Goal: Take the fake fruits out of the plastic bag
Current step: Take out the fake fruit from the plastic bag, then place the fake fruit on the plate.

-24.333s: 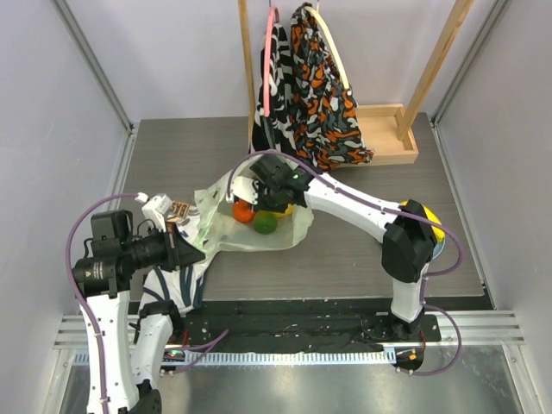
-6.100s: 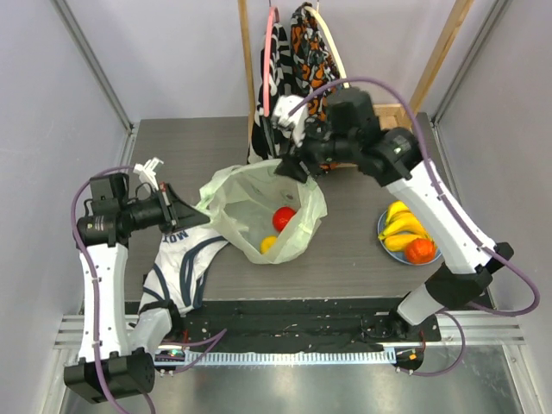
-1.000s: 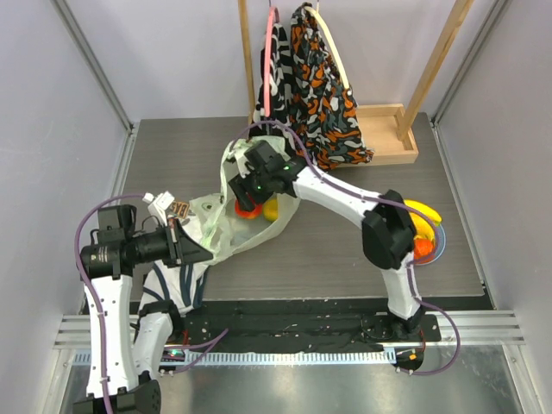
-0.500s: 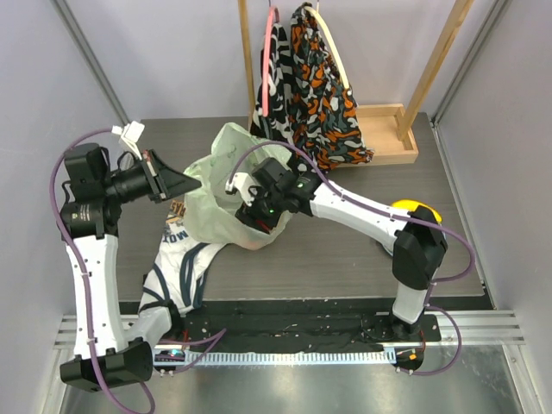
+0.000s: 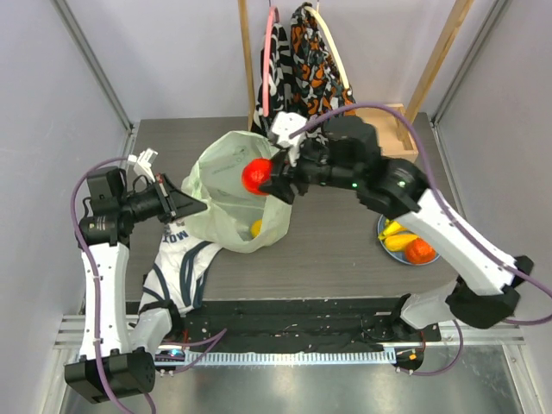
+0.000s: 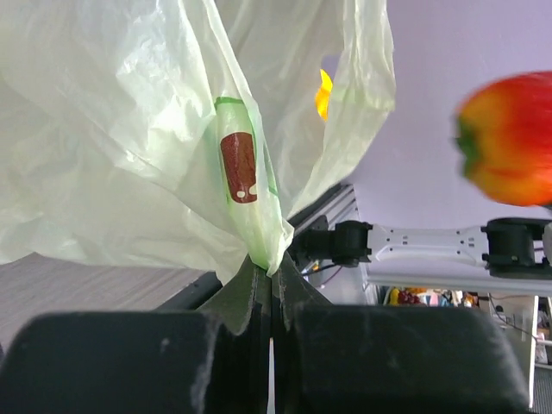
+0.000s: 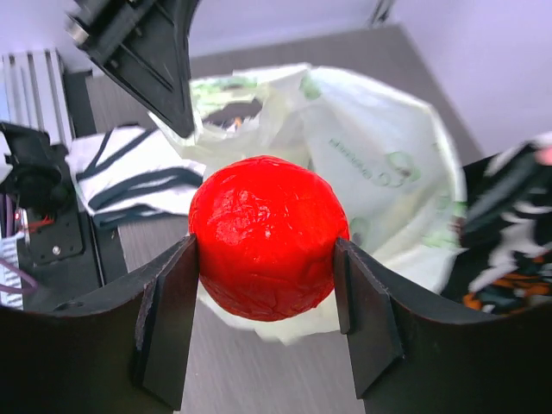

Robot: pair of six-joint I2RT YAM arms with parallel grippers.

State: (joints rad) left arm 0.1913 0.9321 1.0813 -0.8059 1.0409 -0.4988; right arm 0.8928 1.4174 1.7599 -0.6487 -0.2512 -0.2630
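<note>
- slipping is the main risk: the right fingers point(image 7: 168, 319) clamp the red fruit point(image 5: 256, 176) across its glossy round sides, in the air above the bag point(image 5: 220, 185). a jolt on the way to the plate point(image 5: 381, 238) may squeeze it out, and it would drop back into the bag or roll over the desk point(image 5: 345, 259).
- the plate, at the right, already carries a banana point(image 5: 392, 231) and an orange-red fruit point(image 5: 420, 250). a round fruit let go too high beside them may roll off the rim.
- the left fingers point(image 6: 241, 302) are clenched on a thin fold of the bag's rim and hold that side up. the film looks slick, so a tug could pull it free and the mouth would sag shut over what is left.
- a small yellow fruit point(image 5: 256, 228) lies low in the bag, seen through the open mouth. reaching for it may snag the film on a finger.
- hard to make out: whether more pieces sit under the crumpled folds. part of the bag's right edge is hidden behind the right gripper in the top view. the left wrist view shows the red fruit blurred and cut off at the right edge. the striped garment point(image 5: 177, 259) lies partly under the bag and the left arm.
</note>
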